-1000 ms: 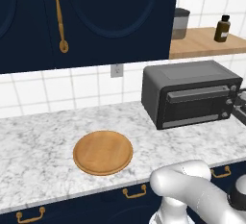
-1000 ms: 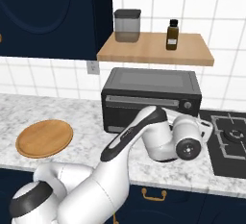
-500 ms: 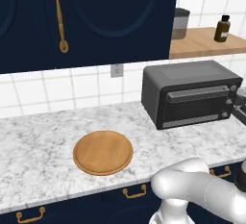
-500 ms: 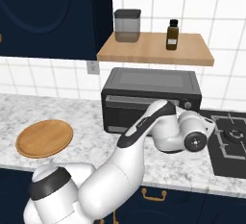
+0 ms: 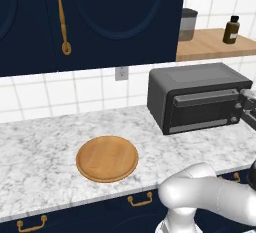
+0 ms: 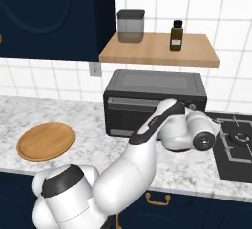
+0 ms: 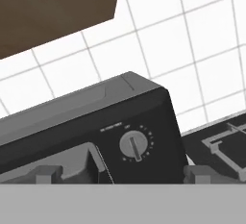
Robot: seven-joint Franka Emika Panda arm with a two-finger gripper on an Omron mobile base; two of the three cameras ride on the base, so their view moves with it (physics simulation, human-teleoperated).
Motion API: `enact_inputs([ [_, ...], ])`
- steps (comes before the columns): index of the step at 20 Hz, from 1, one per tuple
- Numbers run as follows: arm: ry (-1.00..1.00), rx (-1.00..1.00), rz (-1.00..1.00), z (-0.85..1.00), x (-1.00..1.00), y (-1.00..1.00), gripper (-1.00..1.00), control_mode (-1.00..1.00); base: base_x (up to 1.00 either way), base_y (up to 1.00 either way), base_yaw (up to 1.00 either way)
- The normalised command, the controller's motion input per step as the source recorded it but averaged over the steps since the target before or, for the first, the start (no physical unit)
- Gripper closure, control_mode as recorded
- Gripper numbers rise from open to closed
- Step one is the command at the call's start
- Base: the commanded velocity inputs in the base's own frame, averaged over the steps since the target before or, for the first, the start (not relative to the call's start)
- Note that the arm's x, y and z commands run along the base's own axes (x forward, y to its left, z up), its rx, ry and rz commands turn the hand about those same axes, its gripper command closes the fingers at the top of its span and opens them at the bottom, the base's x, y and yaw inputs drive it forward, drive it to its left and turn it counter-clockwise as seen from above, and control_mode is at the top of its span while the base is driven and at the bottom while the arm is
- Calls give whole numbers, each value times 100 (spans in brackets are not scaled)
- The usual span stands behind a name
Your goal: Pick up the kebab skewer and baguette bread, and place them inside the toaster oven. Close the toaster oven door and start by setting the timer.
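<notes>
Gripper (image 7: pixel 116 174) spread wide, close before the toaster oven's (image 6: pixel 154 102) right end, facing its timer dial (image 7: pixel 134 146); door (image 5: pixel 205 111) shut; wooden plate (image 5: pixel 107 158) bare at left.

No legible text, brand, number or sign is presented. In the hand view, a short line of small pale lettering is printed on the toaster oven (image 7: pixel 96 122) front panel just above the timer dial (image 7: pixel 134 146), and fine tick marks are ranged around that dial; both are rendered too small and blurred to be read. A light label is borne by the dark bottle (image 6: pixel 177 35) on the shelf (image 6: pixel 160 51), but no characters can be distinguished.
</notes>
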Motion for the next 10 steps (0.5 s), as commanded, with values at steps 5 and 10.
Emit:
enact_inputs([
  [5,0,4,1,-7,25,-3,-100,-100,0,0,0],
  [10,0,4,1,-15,30,-1,-100,-100,0,0,0],
])
